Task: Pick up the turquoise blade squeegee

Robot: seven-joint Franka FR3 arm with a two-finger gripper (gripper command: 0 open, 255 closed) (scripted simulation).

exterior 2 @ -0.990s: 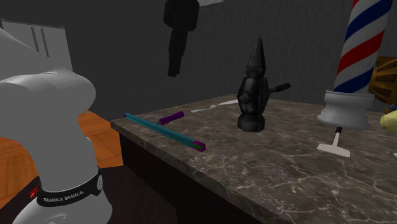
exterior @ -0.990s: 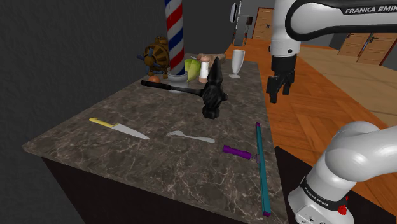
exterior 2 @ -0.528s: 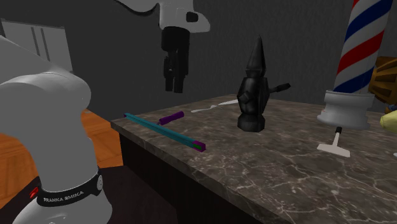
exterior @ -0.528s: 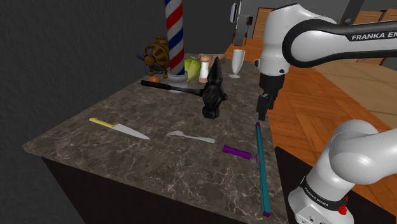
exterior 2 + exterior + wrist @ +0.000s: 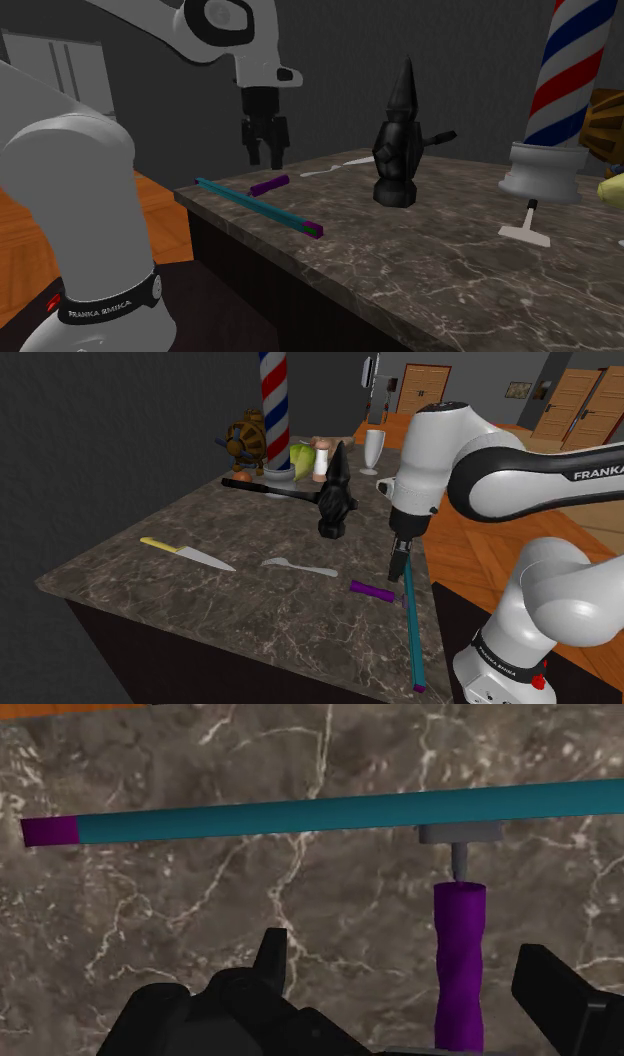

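Shoulder view: the gripper hangs low over the right edge of the marble counter, just above the squeegee. Its long turquoise blade runs along that edge from near to far, and its purple handle points left, inward. The blade lies so near the edge that, in my judgement, a sideways nudge could tip it off the counter.

Second exterior view: the gripper has its fingers spread apart and holds nothing. It is poised over the squeegee near where the handle joins the blade, without touching either.

Wrist view: the squeegee crosses ahead of the gripper. The handle lies between the fingers, much nearer one than the other. Closing from here would likely drag the handle first and swing the blade toward the edge. A grip on the slim handle may also let the long blade sag or twist on lifting. Too deep a descent would jam the fingertips on the marble.
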